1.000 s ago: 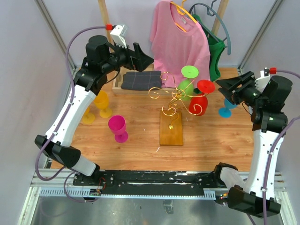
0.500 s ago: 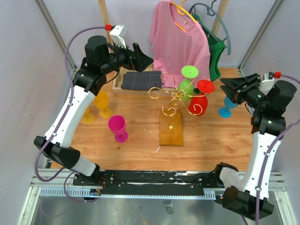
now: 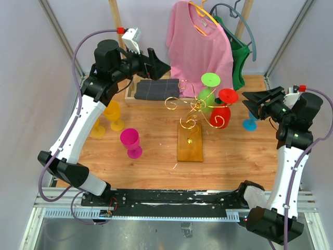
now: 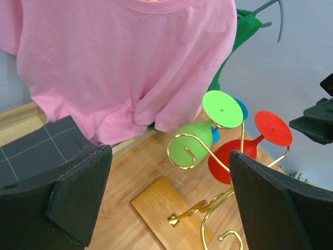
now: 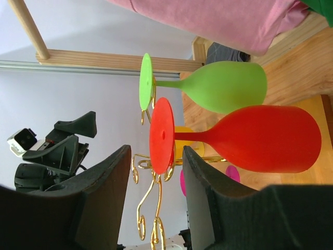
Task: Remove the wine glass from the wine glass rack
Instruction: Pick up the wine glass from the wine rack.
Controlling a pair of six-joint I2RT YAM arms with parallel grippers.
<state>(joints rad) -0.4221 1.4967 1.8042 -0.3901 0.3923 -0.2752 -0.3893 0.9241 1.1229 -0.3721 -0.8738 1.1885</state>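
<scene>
Nearest the arms' bases, the table [image 3: 156,166] carries a magenta glass [image 3: 130,141] standing left of centre; just right of it sits the rack [image 3: 190,143], its wooden block lying lengthwise toward the far side and its gold wire curls rising from the block's far end; two glasses hang from those curls bowl-down and foot-up, a red glass [image 3: 220,112] on the right-hand curl and a green glass [image 3: 210,79] just behind and left of it, the two bowls close together or touching, which I cannot tell; the red glass's long axis runs roughly upright along its stem, though in the right wrist view, whose camera is rolled, it lies across the frame with the foot at the left; the right claw [image 3: 246,101] hovers just right of the red glass at about the height of its foot, fingers part open and holding nothing, and in its own view the red foot shows at a slant in the gap between them, clear of both; so the glass lies straight ahead of this claw, leftward in the top view, and this arm looks the nearer one for the lift; a blue glass [image 3: 251,122] stands on the table under that claw; the left claw [image 3: 162,66] hangs high at upper left, well apart from the rack, wide open and also empty; farthest back hangs a pink shirt [image 3: 200,47].
</scene>
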